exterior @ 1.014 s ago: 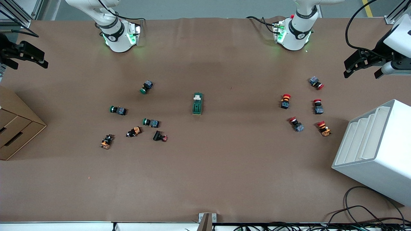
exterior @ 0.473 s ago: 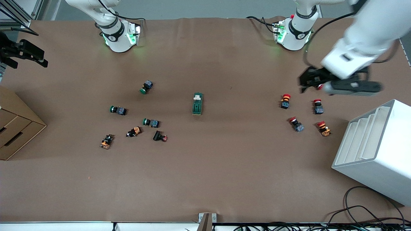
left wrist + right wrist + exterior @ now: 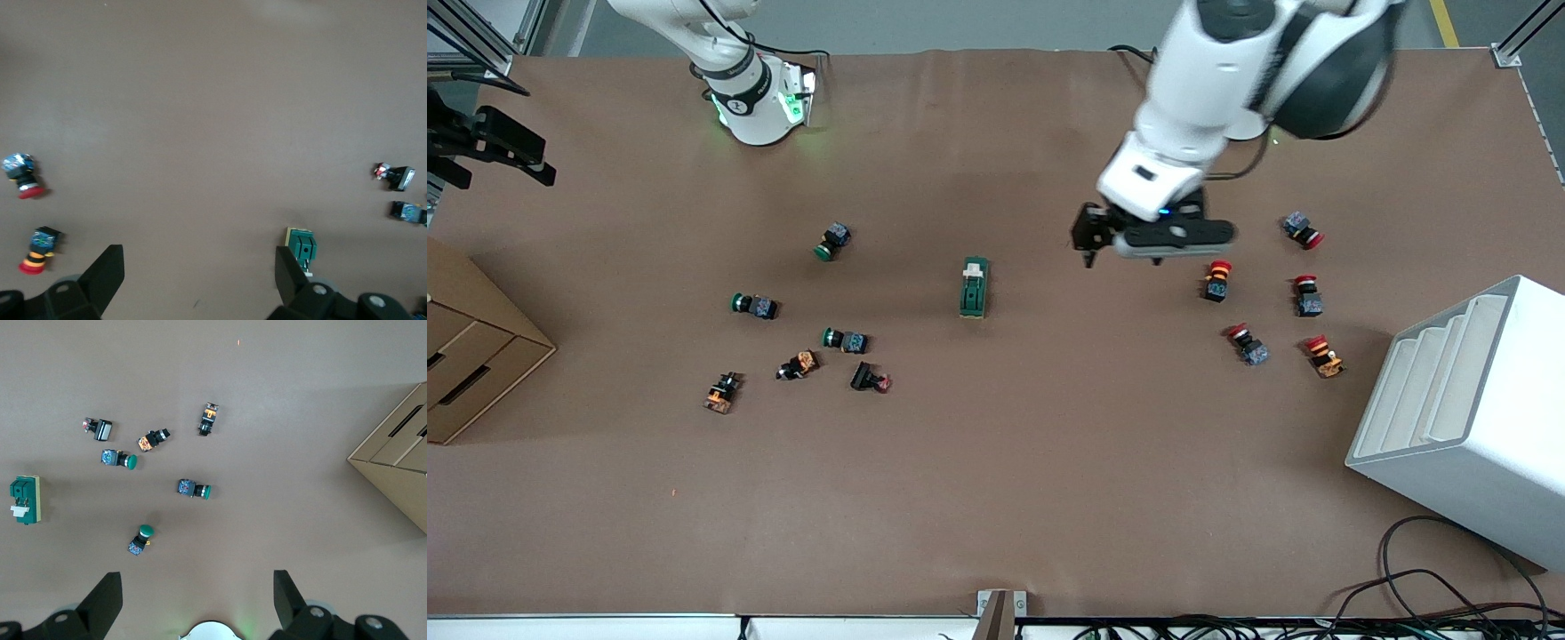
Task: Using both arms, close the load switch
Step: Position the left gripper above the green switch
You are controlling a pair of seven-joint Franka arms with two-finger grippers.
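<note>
The load switch (image 3: 974,287), a dark green oblong block with a cream lever piece at the end toward the robots' bases, lies in the middle of the table. My left gripper (image 3: 1122,252) is open and empty. It hangs over bare table between the switch and the red push buttons. In the left wrist view the switch (image 3: 301,245) shows beside one finger (image 3: 288,273) of the open left gripper (image 3: 199,280). My right gripper (image 3: 498,171) is open and empty, and waits high over the table's edge at the right arm's end. The right wrist view (image 3: 198,600) shows the switch (image 3: 25,500) far off.
Several green and orange push buttons (image 3: 845,340) lie toward the right arm's end. Several red ones (image 3: 1216,279) lie toward the left arm's end. A white stepped rack (image 3: 1458,400) stands beside the red ones. A cardboard box (image 3: 471,347) stands at the right arm's end.
The left arm has swung in from the table's end toward the middle, and its open gripper has crossed the red buttons. The right arm and the switch have not moved.
</note>
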